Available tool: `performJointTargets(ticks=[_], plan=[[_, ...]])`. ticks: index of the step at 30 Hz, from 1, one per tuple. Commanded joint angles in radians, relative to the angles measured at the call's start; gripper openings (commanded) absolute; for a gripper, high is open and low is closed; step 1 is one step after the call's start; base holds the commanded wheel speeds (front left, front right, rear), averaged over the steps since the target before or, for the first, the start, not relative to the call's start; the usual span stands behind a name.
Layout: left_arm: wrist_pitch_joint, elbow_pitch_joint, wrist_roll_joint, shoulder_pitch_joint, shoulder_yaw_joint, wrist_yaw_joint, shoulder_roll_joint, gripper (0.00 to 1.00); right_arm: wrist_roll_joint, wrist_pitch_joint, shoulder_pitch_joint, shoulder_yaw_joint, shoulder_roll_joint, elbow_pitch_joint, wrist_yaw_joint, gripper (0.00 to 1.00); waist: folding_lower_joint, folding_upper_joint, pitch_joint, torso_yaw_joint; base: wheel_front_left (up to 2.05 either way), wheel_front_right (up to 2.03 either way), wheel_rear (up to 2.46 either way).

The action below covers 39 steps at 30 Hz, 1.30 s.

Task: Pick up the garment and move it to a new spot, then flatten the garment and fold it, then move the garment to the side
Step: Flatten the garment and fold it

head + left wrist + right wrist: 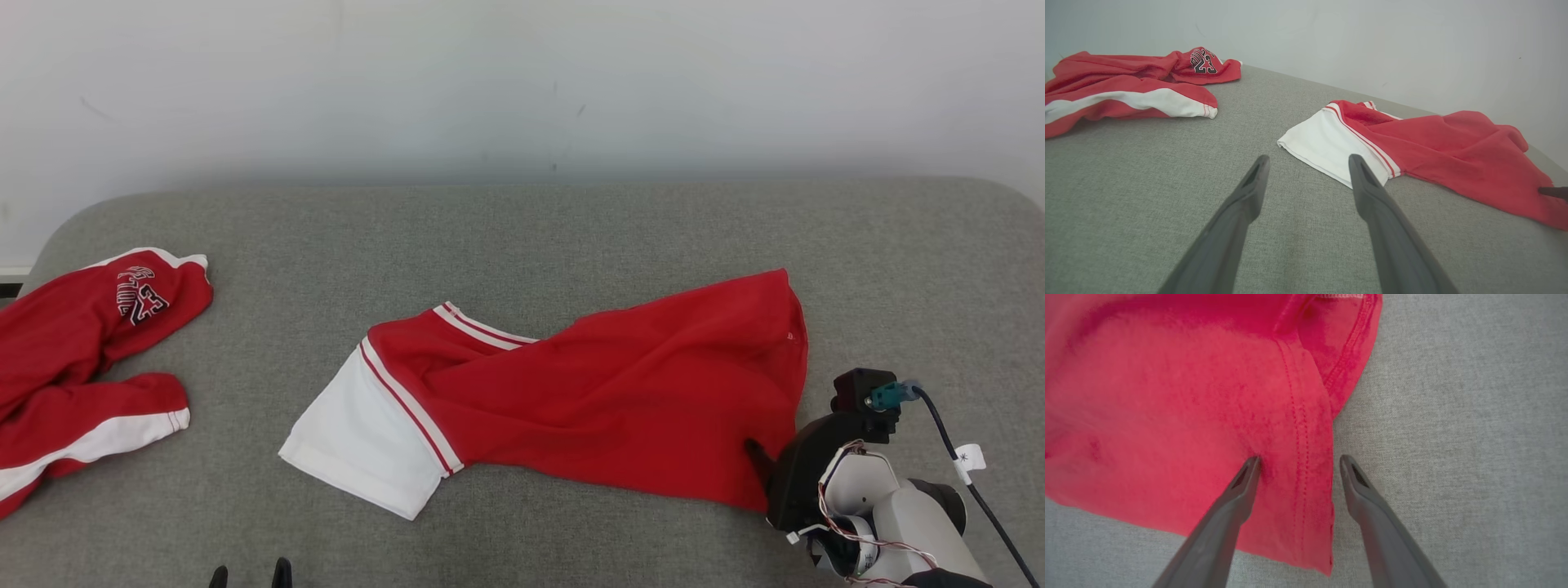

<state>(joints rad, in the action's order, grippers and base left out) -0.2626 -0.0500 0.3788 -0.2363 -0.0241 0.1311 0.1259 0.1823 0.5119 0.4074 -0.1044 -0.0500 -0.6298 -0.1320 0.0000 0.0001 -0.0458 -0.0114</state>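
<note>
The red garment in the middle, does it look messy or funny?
Yes. The red garment lies twisted and creased on the grey surface, not spread flat; its white end angles toward the front.

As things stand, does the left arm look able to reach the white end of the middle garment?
Probably yes: the left claw is open and points at the white end, with bare grey surface between them and nothing in the way.
</note>
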Motion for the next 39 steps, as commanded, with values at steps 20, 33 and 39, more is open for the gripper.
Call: performJointTargets(ticks=[20,33,39], plan=[[-0.003,-0.013,0.016,0.011,0.006,-0.001,0.011,1.0,0.101,-0.066,-0.025,0.125,-0.001,0.073,0.003,0.43,0.0,-0.0001,-0.003,0.024,0.0,0.0,0.0],[-0.003,-0.022,0.015,0.011,-0.006,-0.001,0.014,1.0,0.014,-0.147,-0.01,0.025,-0.001,0.141,0.003,0.0,0.0,-0.0001,0.003,0.0,0.0,0.0,0.0],[-0.003,-0.019,0.016,-0.009,0.009,-0.001,0.01,1.0,0.059,-0.175,-0.08,0.012,-0.001,0.288,0.003,0.0,0.0,-0.0001,0.013,0.004,0.0,0.0,0.0]])
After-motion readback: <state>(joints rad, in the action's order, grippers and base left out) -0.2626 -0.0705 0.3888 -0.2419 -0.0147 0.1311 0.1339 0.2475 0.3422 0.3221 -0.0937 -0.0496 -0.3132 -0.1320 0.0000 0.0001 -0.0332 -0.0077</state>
